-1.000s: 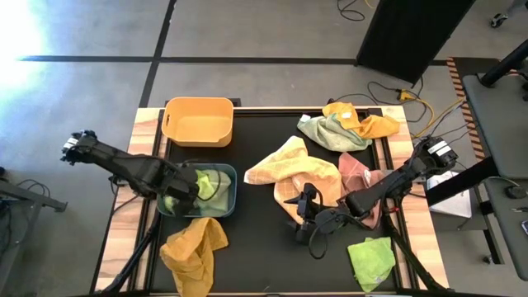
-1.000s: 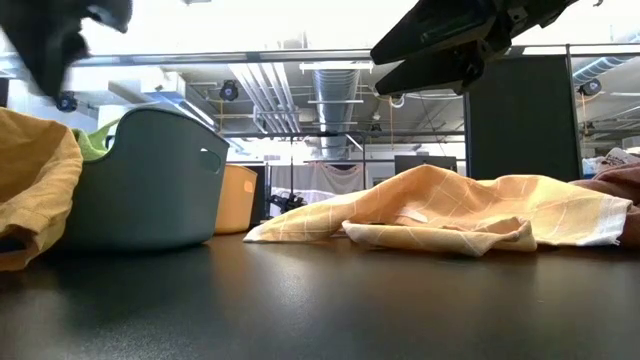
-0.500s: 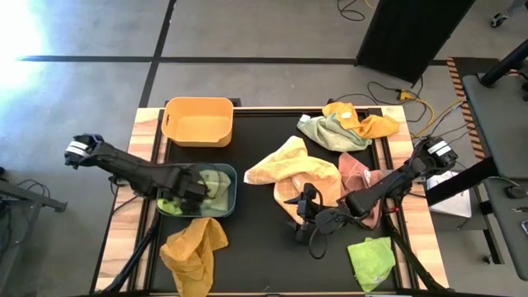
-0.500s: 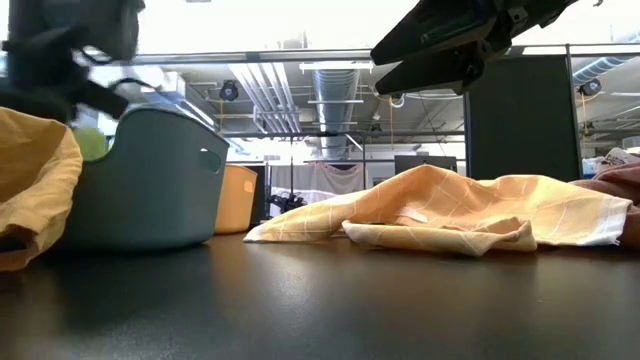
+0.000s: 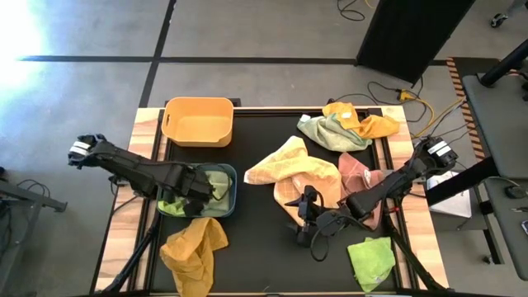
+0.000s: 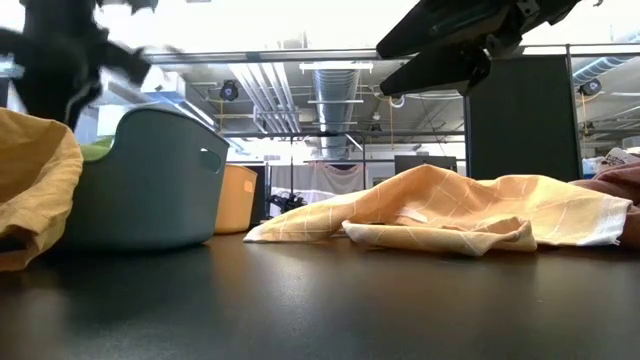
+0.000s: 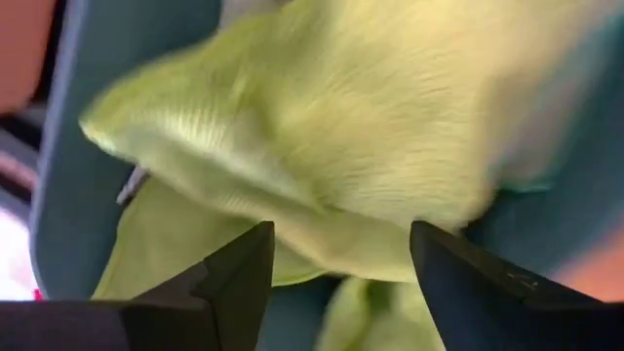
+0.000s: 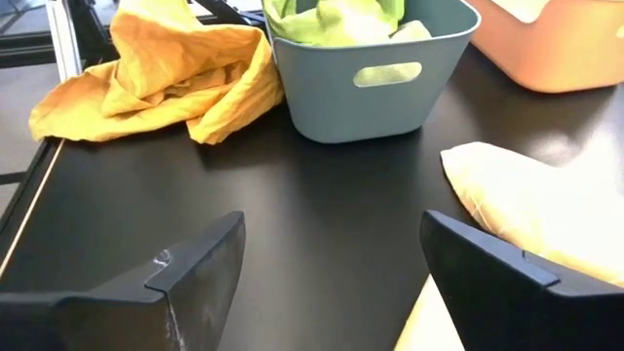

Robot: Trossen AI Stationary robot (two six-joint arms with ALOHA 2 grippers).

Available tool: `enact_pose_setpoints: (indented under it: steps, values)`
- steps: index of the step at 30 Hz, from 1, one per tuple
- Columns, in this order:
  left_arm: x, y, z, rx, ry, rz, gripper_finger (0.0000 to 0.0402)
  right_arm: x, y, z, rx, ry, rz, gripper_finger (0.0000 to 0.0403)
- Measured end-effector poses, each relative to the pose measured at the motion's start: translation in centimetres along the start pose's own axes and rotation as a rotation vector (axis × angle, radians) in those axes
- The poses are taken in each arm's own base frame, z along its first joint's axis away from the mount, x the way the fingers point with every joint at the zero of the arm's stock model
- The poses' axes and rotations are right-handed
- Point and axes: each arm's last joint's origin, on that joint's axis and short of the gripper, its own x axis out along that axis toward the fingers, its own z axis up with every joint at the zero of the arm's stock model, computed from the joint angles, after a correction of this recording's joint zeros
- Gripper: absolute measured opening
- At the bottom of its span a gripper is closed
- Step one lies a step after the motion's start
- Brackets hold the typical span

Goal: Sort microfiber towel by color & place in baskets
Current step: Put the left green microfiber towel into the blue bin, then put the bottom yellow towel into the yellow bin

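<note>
The dark blue-grey basket [image 5: 233, 188] stands at the table's left, with green towels [image 5: 216, 180] inside it. My left gripper [image 5: 196, 193] points down into it, open, its fingers either side of a bulge of green towel [image 7: 331, 146]. Behind it stands the yellow-orange basket [image 5: 198, 121], with nothing inside that shows. My right gripper [image 5: 308, 216] hovers open above the table's middle, next to a yellow checked towel [image 5: 293, 169] that lies spread on the black mat, with nothing between its fingers [image 8: 195, 273]. My left gripper comes down from above over the green towel's bulge [image 7: 341, 249] in the blue-grey basket. The fingertips stand at the bulge's edge; whether they touch it I cannot tell.
An orange-yellow towel [image 5: 194, 247] lies crumpled at the near left, just in front of the blue-grey basket. A pink towel [image 5: 359, 186] and a green towel [image 5: 371, 257] lie at the right, and a green and orange pile [image 5: 346, 124] lies at the far right.
My left gripper has sunk into the blue-grey basket and shifted a little toward the table's right, staying open. My right gripper has kept still.
</note>
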Motion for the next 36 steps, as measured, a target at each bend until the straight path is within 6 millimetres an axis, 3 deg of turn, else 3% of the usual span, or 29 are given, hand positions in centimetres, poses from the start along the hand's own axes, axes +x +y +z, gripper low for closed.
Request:
enact_pose_setpoints:
  steps: [7,12,15,20,31,36]
  values:
    - [-5.4,-3.1,-1.9,0.08,-0.17,-0.198,0.0224,0.0,0.0,0.0,0.015,0.001,0.0,0.03]
    - [-6.2,-7.3,-5.3,0.172,-0.235,-0.371,0.0225,0.0,0.0,0.0,0.014,0.002,-0.001,0.0299]
    - [-5.1,-10.1,-7.7,0.201,-0.23,-0.416,0.023,0.0,0.0,0.0,0.009,0.002,-0.001,0.0304]
    - [-2.2,-13.1,-10.3,0.222,-0.219,-0.281,0.0233,0.0,0.0,0.0,0.007,0.002,-0.001,0.0311]
    - [4.7,-16.8,-10.6,0.229,-0.035,-0.021,0.0233,-0.2,0.3,-0.1,0.053,0.002,0.011,0.0299]
    - [6.5,-18.0,-10.8,0.274,0.009,-0.033,0.0232,-0.3,0.5,-0.2,0.051,0.002,0.018,0.0306]
